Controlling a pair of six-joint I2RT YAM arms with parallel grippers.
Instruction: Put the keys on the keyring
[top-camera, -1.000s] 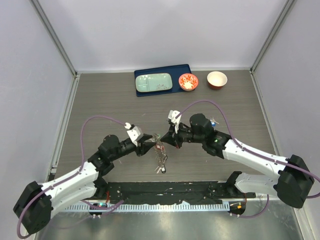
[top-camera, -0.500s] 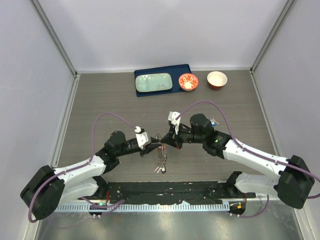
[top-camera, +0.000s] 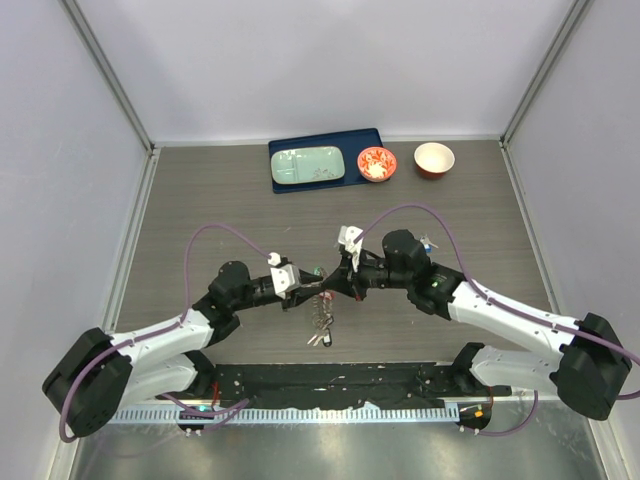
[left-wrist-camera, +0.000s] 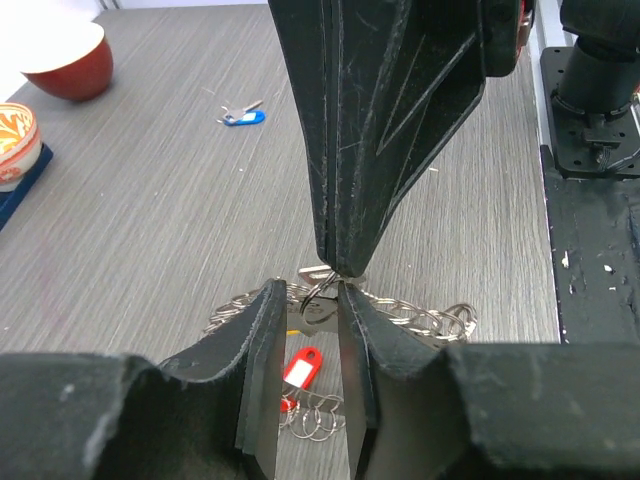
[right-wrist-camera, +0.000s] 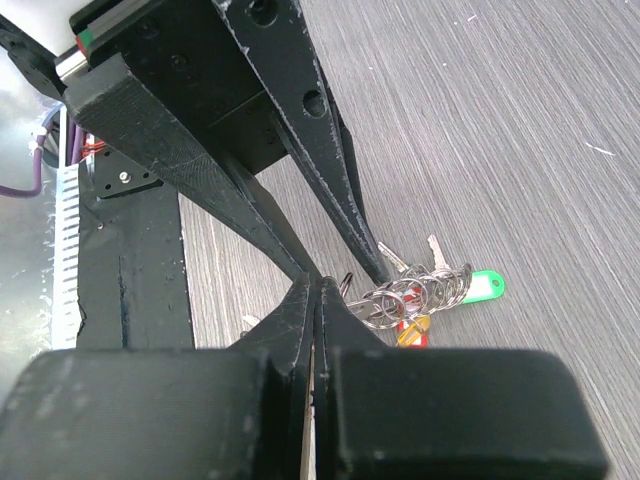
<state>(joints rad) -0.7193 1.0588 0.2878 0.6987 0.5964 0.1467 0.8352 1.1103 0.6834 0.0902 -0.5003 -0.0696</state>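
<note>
Left pincer (top-camera: 308, 287) and right pincer (top-camera: 336, 284) making two, patterned bowl (top-camera: 377, 163) and red bowl (top-camera: 434, 159) making two, one blue tray (top-camera: 320, 137), one green plate (top-camera: 308, 166), one loose blue key (left-wrist-camera: 240, 116), one bunch of keys (top-camera: 320, 318)

no legible text, brand, number or sign in any view. only a white insert on the red-headed key (left-wrist-camera: 300, 368) hanging in the air, too small to tell whether blank or written.
</note>
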